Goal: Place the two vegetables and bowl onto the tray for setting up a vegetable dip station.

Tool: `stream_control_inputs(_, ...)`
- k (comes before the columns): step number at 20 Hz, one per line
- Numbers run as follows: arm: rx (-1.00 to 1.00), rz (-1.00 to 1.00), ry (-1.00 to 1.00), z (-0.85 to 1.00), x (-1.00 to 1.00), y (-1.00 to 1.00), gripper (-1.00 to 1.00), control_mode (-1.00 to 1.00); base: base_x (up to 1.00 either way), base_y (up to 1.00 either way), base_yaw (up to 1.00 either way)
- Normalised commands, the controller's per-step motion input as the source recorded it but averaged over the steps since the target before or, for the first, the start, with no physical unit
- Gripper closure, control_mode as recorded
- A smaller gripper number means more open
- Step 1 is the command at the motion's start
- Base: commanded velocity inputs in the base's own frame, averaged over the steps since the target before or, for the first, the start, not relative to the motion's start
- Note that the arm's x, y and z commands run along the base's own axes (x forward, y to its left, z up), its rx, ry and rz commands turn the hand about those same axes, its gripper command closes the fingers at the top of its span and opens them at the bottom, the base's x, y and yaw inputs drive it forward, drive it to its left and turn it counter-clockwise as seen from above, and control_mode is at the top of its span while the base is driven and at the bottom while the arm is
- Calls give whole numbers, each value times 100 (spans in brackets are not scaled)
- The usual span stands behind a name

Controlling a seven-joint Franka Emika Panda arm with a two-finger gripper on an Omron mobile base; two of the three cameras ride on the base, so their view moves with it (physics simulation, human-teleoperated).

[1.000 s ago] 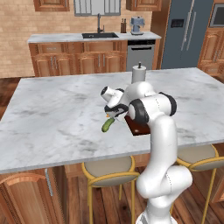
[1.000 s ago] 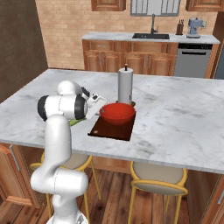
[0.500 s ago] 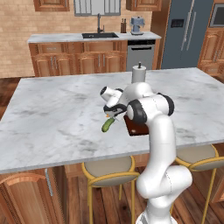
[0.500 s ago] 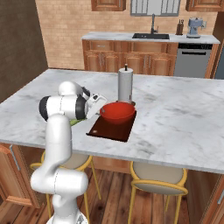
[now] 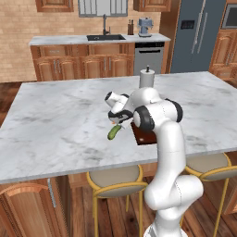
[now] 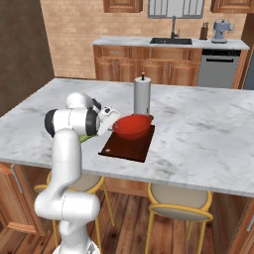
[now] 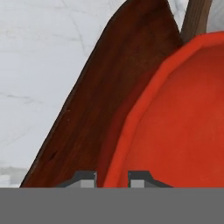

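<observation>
Pinching the bowl (image 7: 183, 122) rim, your hand (image 7: 112, 178) is risking slippage; the bowl could slide off the tray (image 7: 100, 96).

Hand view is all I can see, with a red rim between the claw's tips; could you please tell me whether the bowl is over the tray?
Observer: Yes. In the right base view the bowl is over the far end of the tray, and the claw is shut on its left rim.
Operator: Thank you. Where is the cucumber?
Observer: The cucumber lies on the counter, off the tray, just to its left in the left base view.
Operator: Is anything standing behind the bowl?
Observer: A white paper-towel roll stands upright just beyond the tray's far end.
</observation>
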Motion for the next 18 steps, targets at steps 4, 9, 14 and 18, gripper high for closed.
stream_control_inputs(4, 0, -3, 10, -8, -2, 10, -100, -100, 0, 0, 0)
stream_control_inputs(9, 0, -3, 0, 0, -1, 3, -100, -100, 0, 0, 0)
stream_control_inputs(14, 0, -4, 0, 8, -1, 0, -100, -100, 0, 0, 0)
stream_control_inputs(18, 0, -8, -2, 21, -2, 10, -100, -100, 0, 0, 0)
